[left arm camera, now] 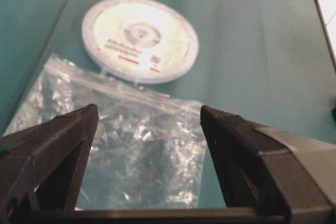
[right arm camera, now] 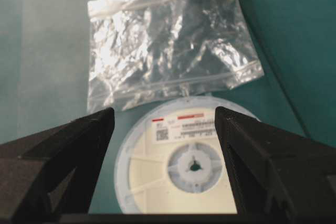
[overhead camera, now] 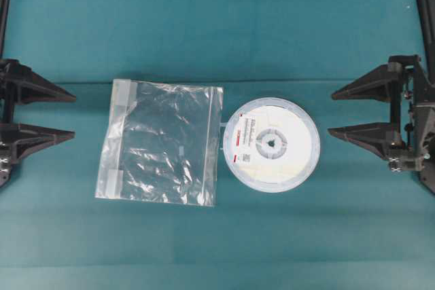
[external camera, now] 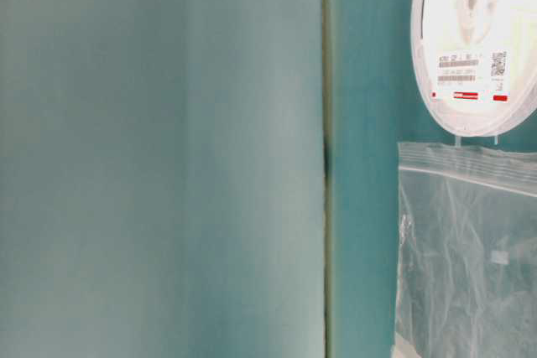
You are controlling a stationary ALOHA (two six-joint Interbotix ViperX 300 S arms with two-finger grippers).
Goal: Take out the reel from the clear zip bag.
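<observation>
The reel [overhead camera: 272, 144] lies flat on the teal table, outside the clear zip bag [overhead camera: 163, 142] and just right of it, its rim nearly touching the bag's right edge. The bag lies flat, crinkled, with nothing inside. At the far left my left gripper [overhead camera: 73, 117] stands open, well clear of the bag. At the far right my right gripper [overhead camera: 330, 114] is open too, a short way from the reel. The left wrist view has the bag [left arm camera: 126, 145] between the open fingers and the reel [left arm camera: 140, 38] beyond. In the right wrist view the reel [right arm camera: 184, 166] sits before the bag [right arm camera: 168, 40].
Black frame posts stand at the upper corners [overhead camera: 4, 5] [overhead camera: 426, 5]. The table-level view has the reel [external camera: 474, 39] and the bag [external camera: 470, 257] at its right, and a dark seam [external camera: 325, 157] down the middle.
</observation>
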